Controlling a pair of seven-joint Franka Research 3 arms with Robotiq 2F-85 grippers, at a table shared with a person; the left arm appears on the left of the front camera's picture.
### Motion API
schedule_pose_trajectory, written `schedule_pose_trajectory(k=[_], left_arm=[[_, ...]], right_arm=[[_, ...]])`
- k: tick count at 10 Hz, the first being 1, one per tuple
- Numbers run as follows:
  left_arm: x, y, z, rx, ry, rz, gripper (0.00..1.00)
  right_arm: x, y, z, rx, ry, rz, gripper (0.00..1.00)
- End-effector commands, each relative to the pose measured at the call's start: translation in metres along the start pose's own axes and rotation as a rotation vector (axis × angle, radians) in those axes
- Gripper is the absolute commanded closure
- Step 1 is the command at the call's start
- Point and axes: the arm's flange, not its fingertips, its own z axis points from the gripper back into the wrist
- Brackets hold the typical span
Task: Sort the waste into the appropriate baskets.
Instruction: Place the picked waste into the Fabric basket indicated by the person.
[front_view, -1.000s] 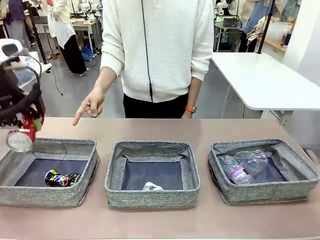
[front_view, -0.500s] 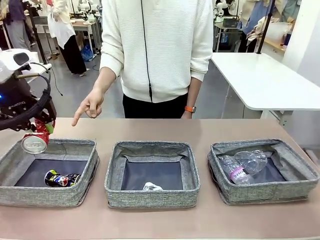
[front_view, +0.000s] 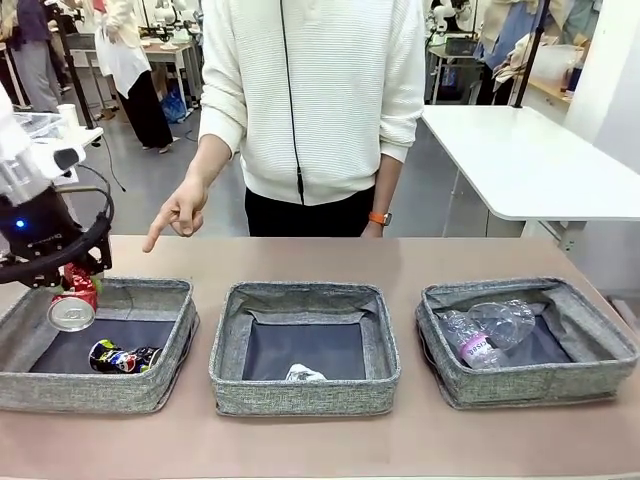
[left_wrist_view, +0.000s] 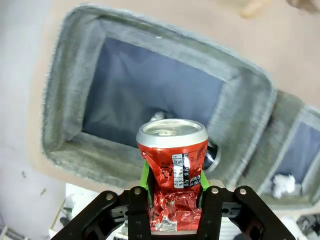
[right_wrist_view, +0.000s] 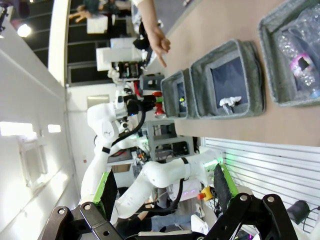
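While left gripper (left_wrist_view: 174, 197) holds red can (left_wrist_view: 173, 165) | multicoloured can (front_view: 122, 356) below | right gripper (right_wrist_view: 162, 192) wide

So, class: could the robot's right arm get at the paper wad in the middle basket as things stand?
Probably yes. The right gripper is open and empty, the paper wad lies uncovered in the open-topped middle basket, and the left gripper, holding the red can, is over the left basket.

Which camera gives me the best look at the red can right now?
Left wrist view: the red can is close, crumpled, clamped in the left gripper. Front view shows it small over the left bin; right wrist view, a distant speck.
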Motion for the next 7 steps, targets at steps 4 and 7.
schedule_pose_trajectory(k=[4,7], left_arm=[[-0.004,0.0113,-0.0164,0.051,-0.001,0.032,0.65],[-0.0046,0.0114,-0.0171,0.052,0.009,0.027,0.0]], right_arm=[[0.0022,0.0033,-0.0006,0.022,0.001,0.025,0.0],[0.0022,0.0033,-0.0006,0.022,0.001,0.025,0.0]])
